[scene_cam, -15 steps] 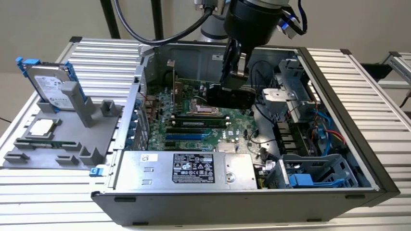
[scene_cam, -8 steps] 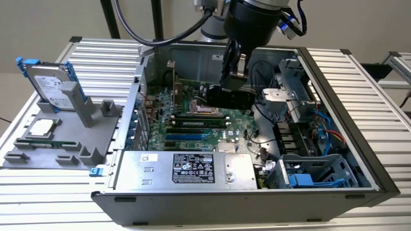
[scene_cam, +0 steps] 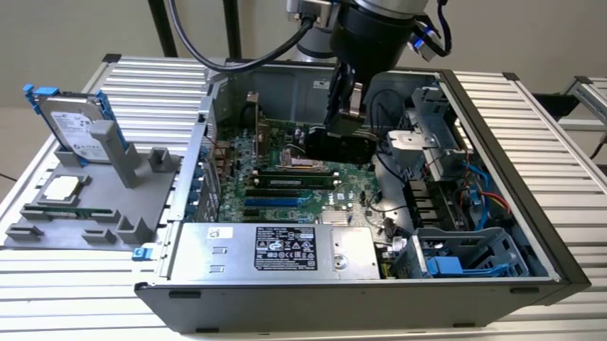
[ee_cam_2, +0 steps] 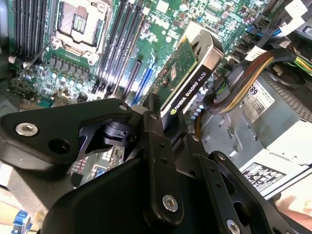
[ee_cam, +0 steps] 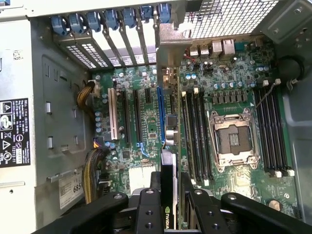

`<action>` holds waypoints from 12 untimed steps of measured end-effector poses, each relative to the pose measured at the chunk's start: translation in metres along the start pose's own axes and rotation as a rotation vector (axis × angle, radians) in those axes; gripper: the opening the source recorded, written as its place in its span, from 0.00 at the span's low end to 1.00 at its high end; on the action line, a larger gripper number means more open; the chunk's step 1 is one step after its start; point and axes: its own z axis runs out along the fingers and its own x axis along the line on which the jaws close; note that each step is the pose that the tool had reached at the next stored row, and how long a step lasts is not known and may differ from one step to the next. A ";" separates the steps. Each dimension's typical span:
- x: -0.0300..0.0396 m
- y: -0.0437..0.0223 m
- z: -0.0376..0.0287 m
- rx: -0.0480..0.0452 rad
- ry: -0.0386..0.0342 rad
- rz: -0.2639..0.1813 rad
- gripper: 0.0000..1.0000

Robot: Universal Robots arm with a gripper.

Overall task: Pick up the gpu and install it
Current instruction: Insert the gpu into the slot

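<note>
Currently pincer (ee_cam_2: 163,122) clamped on gpu (ee_cam_2: 187,73), card held edge-on between its fingers, hanging inside open computer case (scene_cam: 493,142) just over motherboard (ee_cam: 234,83) slots below it.

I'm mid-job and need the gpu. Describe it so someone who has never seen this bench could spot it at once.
Find the open computer case on the slatted table; the arm reaches down into it over the green motherboard. The gpu is the thin green card clamped in the gripper, held above the slots. Unlike the memory sticks seated flat in their slots, it carries a black cooler block.
</note>
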 end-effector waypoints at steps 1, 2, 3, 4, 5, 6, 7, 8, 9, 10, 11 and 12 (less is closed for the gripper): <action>0.0000 0.0000 0.0003 0.0001 -0.0002 0.000 0.00; 0.0000 -0.0001 0.0004 0.0001 -0.0002 0.000 0.00; 0.0000 0.0000 0.0004 0.0000 -0.0002 0.000 0.00; 0.0000 -0.0001 0.0004 0.0001 -0.0002 0.000 0.00; 0.0000 0.0000 0.0004 -0.0001 0.0002 0.000 0.00; 0.0000 0.0000 0.0005 -0.0002 0.0000 0.000 0.00; 0.0000 0.0000 0.0005 -0.0002 0.0000 0.000 0.00; 0.0000 0.0000 0.0005 -0.0002 0.0000 0.000 0.00; 0.0000 0.0000 0.0005 -0.0002 0.0000 0.000 0.00; 0.0000 0.0000 0.0005 -0.0002 0.0001 0.000 0.00; 0.0000 -0.0001 0.0004 0.0000 0.0001 0.000 0.00; 0.0000 0.0000 0.0004 0.0001 0.0000 0.000 0.00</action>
